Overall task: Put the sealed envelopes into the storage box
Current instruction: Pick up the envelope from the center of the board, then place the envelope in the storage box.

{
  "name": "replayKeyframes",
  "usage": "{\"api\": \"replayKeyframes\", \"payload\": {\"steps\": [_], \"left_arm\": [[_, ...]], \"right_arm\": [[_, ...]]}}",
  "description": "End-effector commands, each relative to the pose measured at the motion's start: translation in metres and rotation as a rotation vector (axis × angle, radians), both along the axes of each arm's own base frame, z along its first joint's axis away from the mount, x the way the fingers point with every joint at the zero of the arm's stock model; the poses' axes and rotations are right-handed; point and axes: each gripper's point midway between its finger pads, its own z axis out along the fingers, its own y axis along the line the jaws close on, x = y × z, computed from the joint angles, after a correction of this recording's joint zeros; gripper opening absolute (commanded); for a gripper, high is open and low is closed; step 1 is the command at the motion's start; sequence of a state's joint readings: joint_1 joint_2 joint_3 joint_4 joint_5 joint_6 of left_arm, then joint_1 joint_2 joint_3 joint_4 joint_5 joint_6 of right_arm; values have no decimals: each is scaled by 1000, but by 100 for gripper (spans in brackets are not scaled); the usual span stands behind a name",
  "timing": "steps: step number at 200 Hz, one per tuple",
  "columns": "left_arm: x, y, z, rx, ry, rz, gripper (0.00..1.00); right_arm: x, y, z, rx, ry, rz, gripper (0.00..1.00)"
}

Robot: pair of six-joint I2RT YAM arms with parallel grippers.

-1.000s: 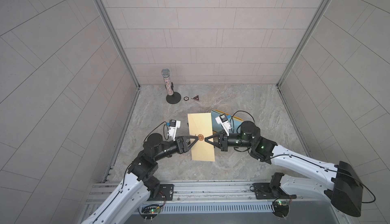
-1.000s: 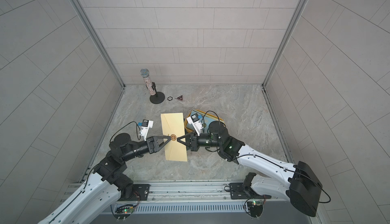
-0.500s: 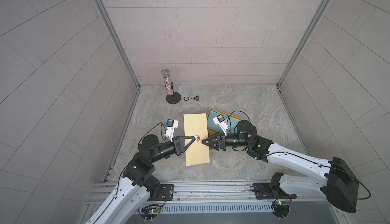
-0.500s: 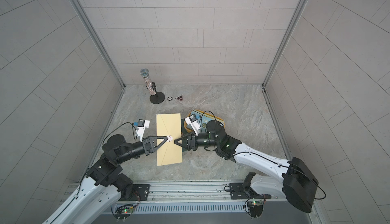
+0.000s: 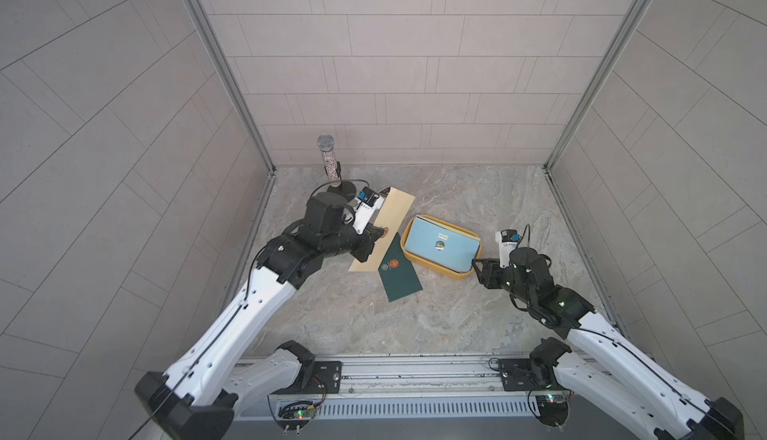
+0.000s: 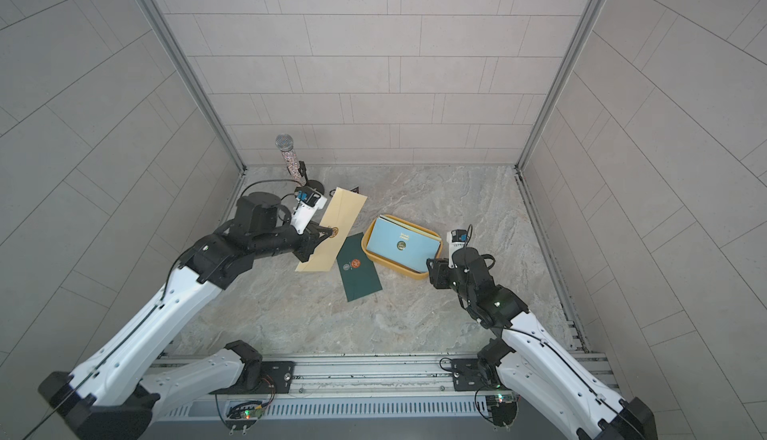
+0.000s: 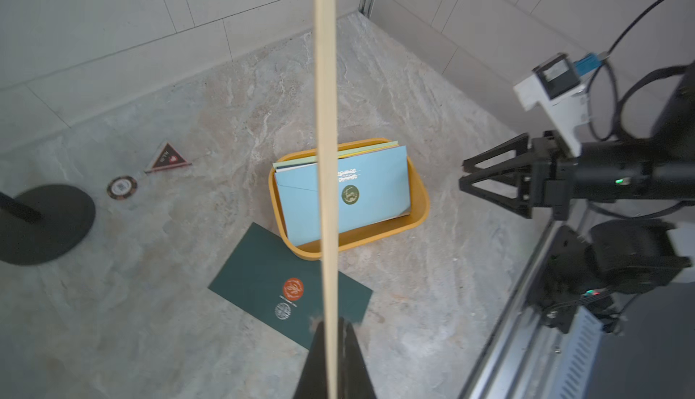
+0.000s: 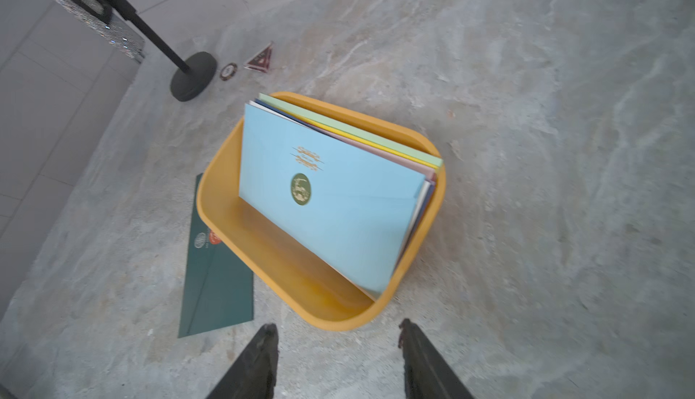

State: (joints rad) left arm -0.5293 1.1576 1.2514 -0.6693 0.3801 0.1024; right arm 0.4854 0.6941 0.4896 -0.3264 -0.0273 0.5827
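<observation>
green envelope (image 5: 400, 272) beside storage box (image 5: 431, 265), badges (image 7: 168, 157) beyond

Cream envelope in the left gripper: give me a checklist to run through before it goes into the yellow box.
1. Grip: left gripper shut on the cream envelope: ok.
2. Other arm free: right gripper open, holding nothing: ok.
3. Room in the storage box: light blue envelope leans on the stack at one long wall, bare floor in front: ok.
4. Alignment: the cream envelope's long side runs across the box's in both top views: not ok.
5. Clear way in: right gripper sits close by a box corner: cannot tell.
6. Dark green envelope lies on the table beside the box, not in it: not ok.
</observation>
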Motion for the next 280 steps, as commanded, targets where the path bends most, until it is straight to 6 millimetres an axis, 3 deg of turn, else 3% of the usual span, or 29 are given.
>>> {"api": "replayKeyframes", "payload": {"steps": [1,9,21,49,94,107,138,192,246,272,280], "left_arm": [[6,-23,-2,161,-94,-266,0],[4,-38,-4,190,-137,-412,0],[17,-54,-7,239,-209,-524,0],[49,-89,-15,359,-262,-678,0],[52,-131,-73,508,-256,-971,0],[62,-137,-91,548,-246,-986,0],[78,-148,-116,577,-199,-1001,0],[69,-146,-159,686,-113,-1121,0],[67,-148,-168,704,-114,-1156,0],[71,-149,-168,709,-117,-1130,28],[73,-150,-164,706,-128,-1117,31]], "right_arm": [[-3,-21,-4,-60,-11,-75,56],[-4,-23,-7,-55,-5,-85,56],[-5,-23,-8,-52,3,-82,55],[-11,-28,-13,-64,30,-95,54],[-18,-40,-14,-49,23,-132,54],[-19,-39,-15,-45,22,-128,54],[-22,-41,-13,-37,12,-132,54],[-23,-45,-15,-39,18,-153,54],[-20,-41,-19,-49,45,-140,54],[-19,-40,-21,-52,54,-136,54],[-19,-40,-21,-54,57,-136,54]]}}
